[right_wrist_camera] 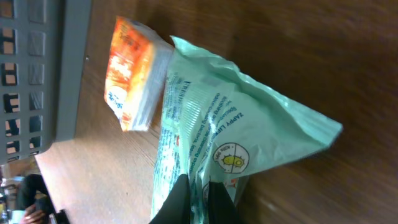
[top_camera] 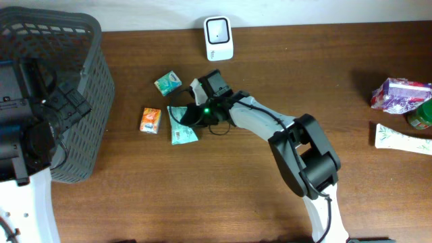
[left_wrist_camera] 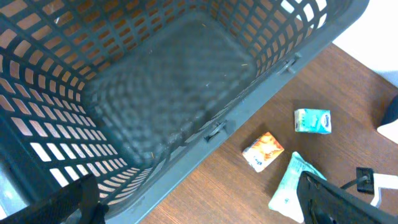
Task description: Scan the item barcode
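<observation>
Crinkled glossy pouch, probably plastic

From overhead the right arm covers part of the mint-green packet and hides the tips of the right pincer; in the right wrist view the packet's lower end runs off the bottom edge and its fine print is too small to read. Far right of the packet, a green-capped container and a white tube are cut by the picture's edge. Left of it, the floor of the grey basket is blurred in the left wrist view.
</observation>
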Robot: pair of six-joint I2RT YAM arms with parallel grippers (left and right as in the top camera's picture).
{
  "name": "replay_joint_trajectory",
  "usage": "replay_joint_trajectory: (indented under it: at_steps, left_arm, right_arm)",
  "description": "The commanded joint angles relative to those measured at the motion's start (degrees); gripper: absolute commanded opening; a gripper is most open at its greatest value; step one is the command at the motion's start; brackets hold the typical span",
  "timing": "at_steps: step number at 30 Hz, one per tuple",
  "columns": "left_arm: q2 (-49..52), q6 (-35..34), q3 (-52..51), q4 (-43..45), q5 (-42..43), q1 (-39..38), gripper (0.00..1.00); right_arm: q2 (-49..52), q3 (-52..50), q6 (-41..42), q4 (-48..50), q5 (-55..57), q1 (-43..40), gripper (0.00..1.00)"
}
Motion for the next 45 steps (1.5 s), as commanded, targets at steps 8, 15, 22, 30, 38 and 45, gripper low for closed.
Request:
replay_joint_trajectory:
  at_steps: [8, 15, 22, 30, 38, 45]
  left_arm:
    - [-0.44, -0.52, 0.15, -0.04, 0.00, 0.35, 0.99]
    - [-0.44, -0.52, 0.15, -0.07, 0.00, 0.35, 0.99]
    - [-0.44, -0.52, 0.15, -0.07, 0.00, 0.35, 0.99]
    - [-0.44, -0.52, 0.15, -0.04, 0.00, 0.35, 0.99]
    - [-0.44, -0.52, 0.15, -0.04, 0.00, 0.35, 0.99]
    - [-0.44, -0.52, 0.15, -0.04, 0.00, 0.35, 0.99]
  right_arm:
    - [-11.45, 0.04, -3.26, -32.20, 16.94, -5.79, 0.04]
    - [-11.30, 0.04, -6.10, -36.41, 17.18, -13.27, 0.82]
    - [-6.82, -0.44, -10.88, -29.07, 6.25, -12.61, 0.80]
    - [-2.03, -0.44, -6.38, -24.04, 6.93, -9.33, 0.52]
    - [-5.49, 3.48, -9.84, -25.49, 4.24, -10.23, 0.04]
    - [-11.10, 15.80, -21.79, -25.90, -7.58, -11.69, 0.04]
